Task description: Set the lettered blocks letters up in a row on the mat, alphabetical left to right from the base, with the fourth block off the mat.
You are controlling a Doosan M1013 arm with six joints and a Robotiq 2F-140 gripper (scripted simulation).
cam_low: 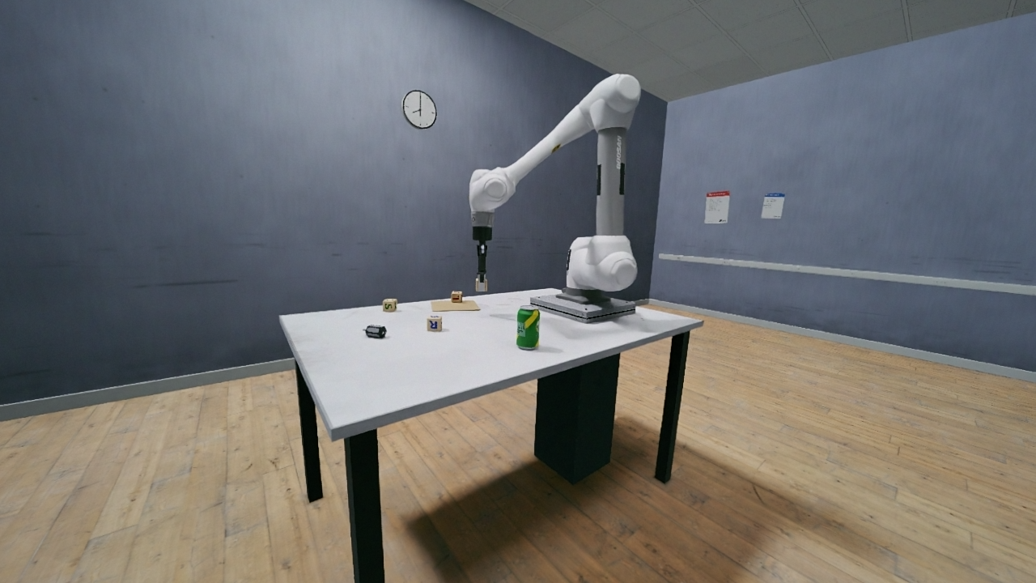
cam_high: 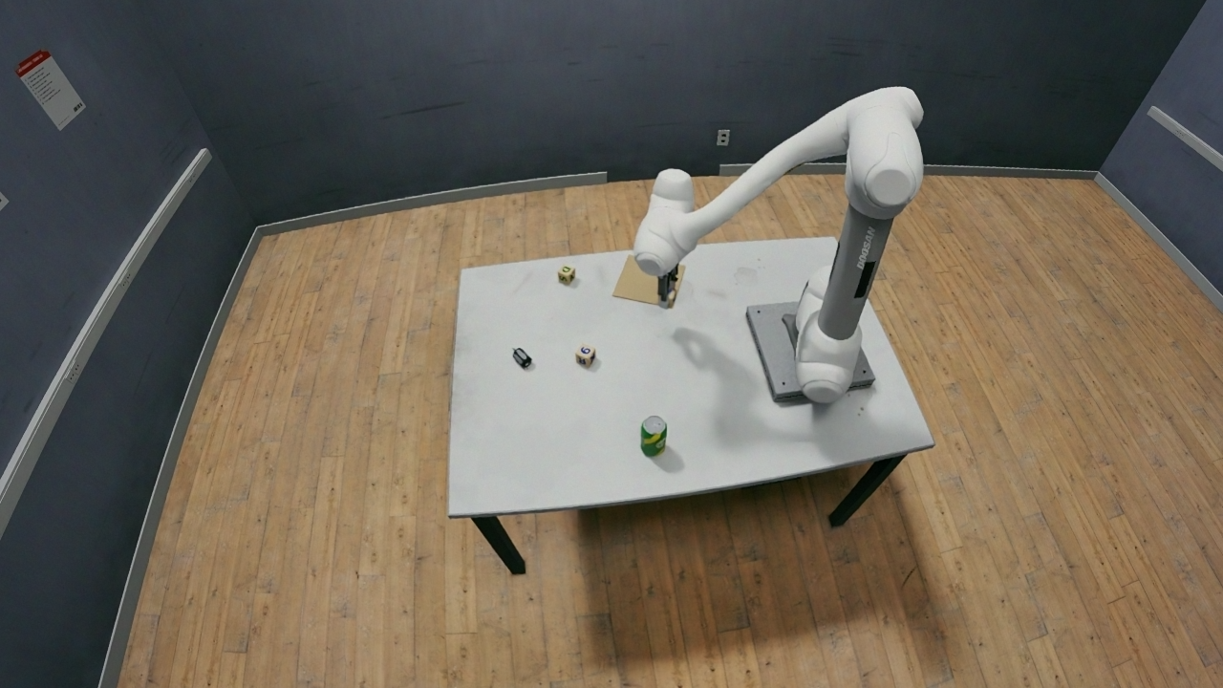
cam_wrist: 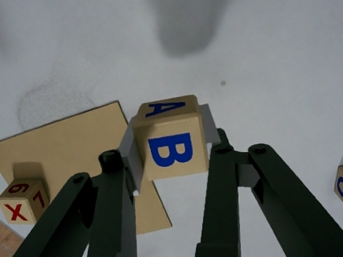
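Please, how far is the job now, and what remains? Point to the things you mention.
The X-topped block [cam_low: 456,297] [cam_wrist: 15,213] already sits on the mat [cam_high: 639,284] [cam_low: 450,306] [cam_wrist: 78,139]. The gripper [cam_high: 668,297] [cam_low: 481,282] [cam_wrist: 172,126] holds the B-topped block [cam_high: 672,295] [cam_low: 481,285] [cam_wrist: 171,153], raised. Left: placing it, and probably the S-sided block [cam_high: 566,274] [cam_low: 389,305], in a row. The number-topped block [cam_high: 585,354] [cam_low: 435,324] is off the mat.

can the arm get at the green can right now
Probably not yet: its gripper is shut on a block, though nothing visible stands between it and the can.
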